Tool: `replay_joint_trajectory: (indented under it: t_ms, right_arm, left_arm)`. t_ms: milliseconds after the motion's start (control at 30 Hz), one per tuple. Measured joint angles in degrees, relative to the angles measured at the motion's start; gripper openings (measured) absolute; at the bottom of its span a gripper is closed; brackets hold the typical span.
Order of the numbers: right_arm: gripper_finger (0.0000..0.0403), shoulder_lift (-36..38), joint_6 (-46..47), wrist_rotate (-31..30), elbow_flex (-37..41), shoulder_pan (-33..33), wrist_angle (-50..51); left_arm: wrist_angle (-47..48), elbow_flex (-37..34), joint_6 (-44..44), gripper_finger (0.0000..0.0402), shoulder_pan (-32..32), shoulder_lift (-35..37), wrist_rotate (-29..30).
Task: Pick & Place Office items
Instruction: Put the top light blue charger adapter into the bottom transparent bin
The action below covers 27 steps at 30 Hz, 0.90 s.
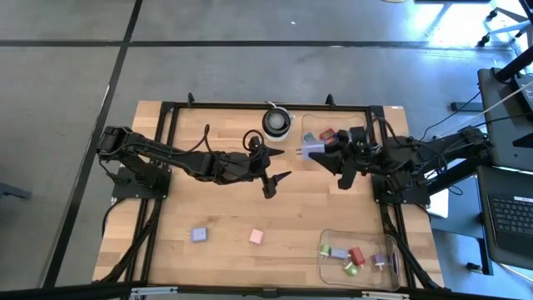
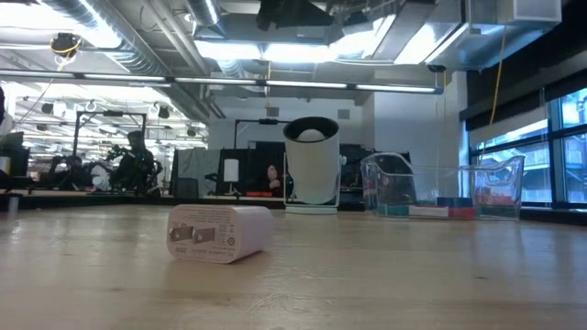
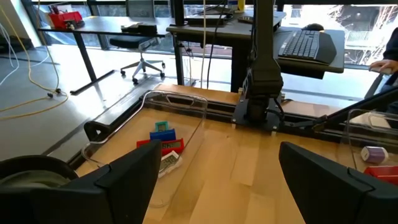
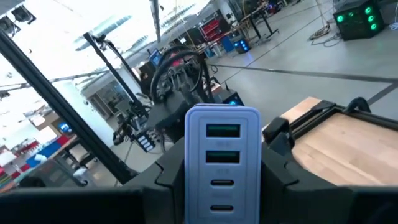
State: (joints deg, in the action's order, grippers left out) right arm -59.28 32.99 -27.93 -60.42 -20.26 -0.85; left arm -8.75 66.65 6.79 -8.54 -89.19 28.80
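From above, the right gripper holds a lilac charger block beside the far tray; the left gripper hangs spread over bare tabletop. Right wrist: fingers clamp its flat sides (rigid, light, probably slick plastic).

Around the wooden tabletop lies grey concrete floor; ceiling lights glow above, windows beside it.

Round white-and-black object by the table's far edge; two clear trays.
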Motion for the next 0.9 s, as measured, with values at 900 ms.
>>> replay_joint_trajectory:
  t_ms: [900]
  right_arm:
    - [0.0121,-5.63,31.74,20.06,0.0,-26.4,22.93]
  left_arm:
    - [0.0,0.0,0.0,0.0322,0.02,-0.02,0.0]
